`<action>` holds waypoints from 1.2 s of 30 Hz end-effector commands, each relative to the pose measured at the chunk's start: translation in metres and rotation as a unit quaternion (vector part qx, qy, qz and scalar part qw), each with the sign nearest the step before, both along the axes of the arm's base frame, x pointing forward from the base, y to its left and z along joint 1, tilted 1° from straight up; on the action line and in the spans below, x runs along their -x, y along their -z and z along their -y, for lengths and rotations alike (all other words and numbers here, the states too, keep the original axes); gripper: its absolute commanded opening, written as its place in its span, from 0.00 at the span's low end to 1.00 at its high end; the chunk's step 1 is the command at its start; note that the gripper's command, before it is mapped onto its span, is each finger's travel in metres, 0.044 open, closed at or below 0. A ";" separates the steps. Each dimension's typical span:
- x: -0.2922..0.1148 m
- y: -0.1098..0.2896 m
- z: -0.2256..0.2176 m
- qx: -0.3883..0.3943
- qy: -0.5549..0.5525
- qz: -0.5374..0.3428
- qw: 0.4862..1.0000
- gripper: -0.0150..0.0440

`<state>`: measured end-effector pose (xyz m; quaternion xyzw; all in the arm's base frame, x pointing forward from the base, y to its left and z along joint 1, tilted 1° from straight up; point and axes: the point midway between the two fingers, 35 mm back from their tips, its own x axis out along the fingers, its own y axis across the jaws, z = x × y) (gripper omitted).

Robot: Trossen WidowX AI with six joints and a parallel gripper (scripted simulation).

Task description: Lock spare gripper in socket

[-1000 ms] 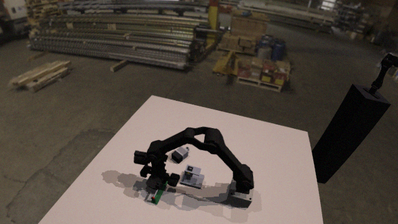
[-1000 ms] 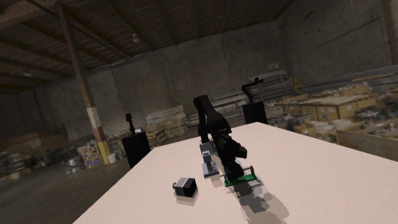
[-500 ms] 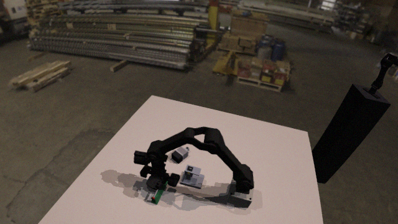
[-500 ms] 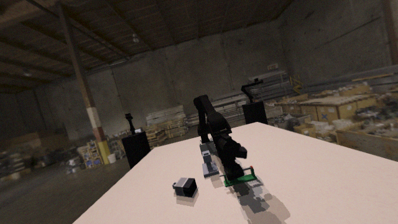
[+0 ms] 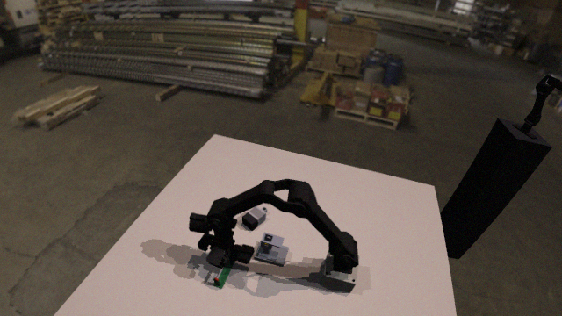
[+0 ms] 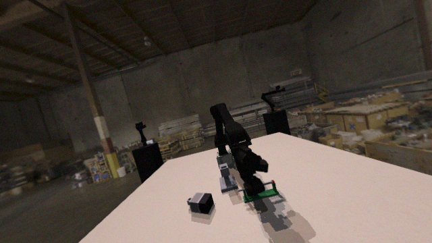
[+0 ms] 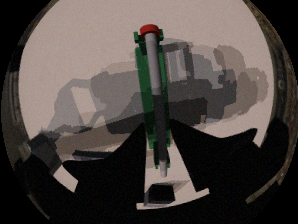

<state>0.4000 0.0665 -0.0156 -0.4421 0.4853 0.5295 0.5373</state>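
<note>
The lock pin (image 7: 152, 62) (image 6: 268, 183), a grey rod with a red head, lies along a green cradle (image 7: 143, 82) (image 6: 263, 194) (image 5: 225, 276). My gripper (image 7: 157, 124) (image 6: 254, 193) (image 5: 224, 264) points down over the cradle. Its fingers are parted, one on each side of the pin's shaft, with a gap on both sides. The grey mount (image 5: 277, 255) (image 6: 228, 185) stands beside the cradle, between it and the arm's base; no pin shows in its raised socket (image 5: 272, 239) (image 6: 223, 167). The spare gripper (image 5: 254, 218) (image 6: 201, 203), a grey and black block with a small spigot, lies apart on the table.
The arm's base (image 5: 340, 278) stands on the pale table (image 5: 386, 211) (image 6: 337, 189). The arm arches past the mount. Dark pedestals with other arms stand beyond the table, one of them a tall pedestal (image 5: 487, 193) at the right of the top view.
</note>
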 end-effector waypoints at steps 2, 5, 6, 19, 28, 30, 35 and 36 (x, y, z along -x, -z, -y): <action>0.000 0.000 0.000 0.000 0.000 0.000 1.000 0.70; 0.000 -0.002 0.000 0.000 0.000 0.000 1.000 0.83; 0.000 -0.006 0.000 0.000 0.000 -0.001 1.000 0.88; 0.008 -0.027 0.002 0.002 0.000 -0.019 1.000 1.00; 0.013 -0.040 0.002 0.003 0.001 -0.030 1.000 1.00; 0.014 -0.043 0.002 0.004 0.001 -0.033 0.999 1.00; 0.016 -0.051 0.003 0.004 0.001 -0.039 0.999 1.00; 0.016 -0.052 0.003 0.005 0.001 -0.040 0.999 1.00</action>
